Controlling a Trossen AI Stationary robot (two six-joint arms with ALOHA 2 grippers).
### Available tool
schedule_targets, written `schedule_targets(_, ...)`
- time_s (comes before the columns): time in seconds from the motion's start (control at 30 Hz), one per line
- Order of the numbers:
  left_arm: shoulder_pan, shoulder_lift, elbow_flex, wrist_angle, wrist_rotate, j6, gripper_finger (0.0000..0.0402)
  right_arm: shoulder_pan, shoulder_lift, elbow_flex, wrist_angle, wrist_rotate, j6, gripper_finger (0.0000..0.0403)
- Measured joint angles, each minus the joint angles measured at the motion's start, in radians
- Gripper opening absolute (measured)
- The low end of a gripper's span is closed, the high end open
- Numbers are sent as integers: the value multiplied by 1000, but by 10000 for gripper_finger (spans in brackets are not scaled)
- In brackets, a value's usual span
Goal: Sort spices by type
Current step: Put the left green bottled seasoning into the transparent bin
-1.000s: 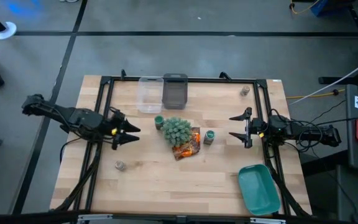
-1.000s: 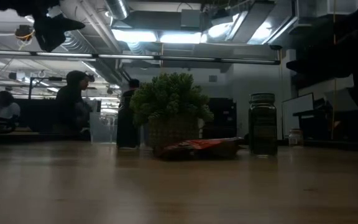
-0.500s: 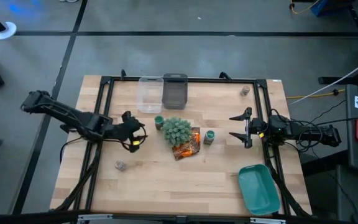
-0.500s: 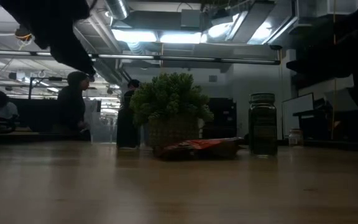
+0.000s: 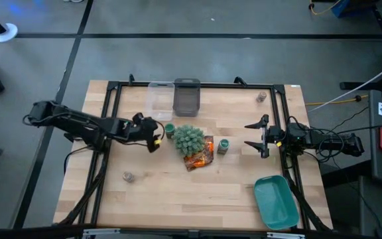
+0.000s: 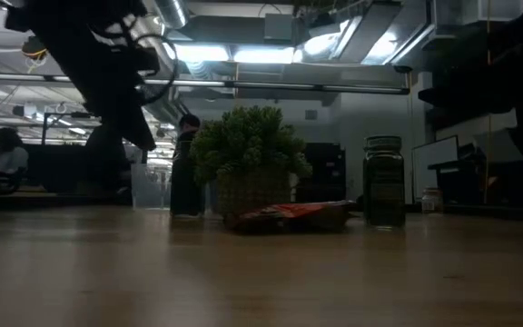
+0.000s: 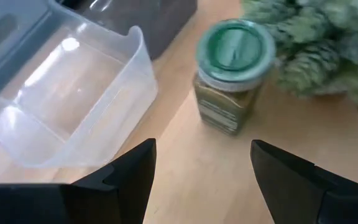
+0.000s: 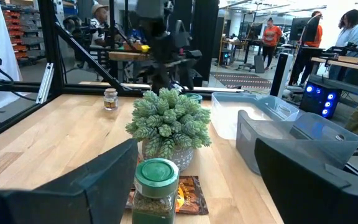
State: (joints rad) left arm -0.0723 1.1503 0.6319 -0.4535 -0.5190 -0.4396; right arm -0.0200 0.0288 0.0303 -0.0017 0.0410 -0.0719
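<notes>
Tabletop (image 5: pixel 178 192): left pincer (image 5: pixel 156 135) released, just beside green jar (image 5: pixel 170 129) by the ball (image 5: pixel 188 139); right pincer (image 5: pixel 252 136) released, waiting.

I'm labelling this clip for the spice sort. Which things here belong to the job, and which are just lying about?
Part of the job:
green-lidded jar before the open left claw
second green-lidded jar
grey-brown jar
second grey-brown jar
clear bin
grey bin

Lying about:
spiky green ball
orange snack packet
teal tray

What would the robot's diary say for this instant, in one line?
left gripper: open, facing green-lidded jar beside clear bin | right gripper: open, waiting at table's right | nothing held
</notes>
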Motion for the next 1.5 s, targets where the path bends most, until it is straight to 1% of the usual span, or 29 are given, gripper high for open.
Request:
schedule_targets(0.1,52,4,0,54,86,43,246,0,0,0,0,0,0,324)
schedule_targets(0.27,120,5,0,128,139,132,246,0,0,0,0,0,0,324)
schedule_targets(0.4,167,5,0,150,252,163,246,0,0,0,0,0,0,324)
schedule_targets(0.43,175,5,0,150,266,163,246,0,0,0,0,0,0,324)
schedule_targets(0.6,202,9,0,152,280,163,246,0,0,0,0,0,0,324)
schedule_targets(0.77,208,51,0,175,332,208,246,0,0,0,0,0,0,324)
schedule_targets(1.03,218,167,0,319,333,286,246,0,0,0,-1,0,0,324)
schedule_targets(1.13,230,195,0,369,333,288,246,0,0,0,-1,0,0,324)
schedule_targets(1.5,239,216,0,430,333,390,246,0,0,0,-2,0,0,324)
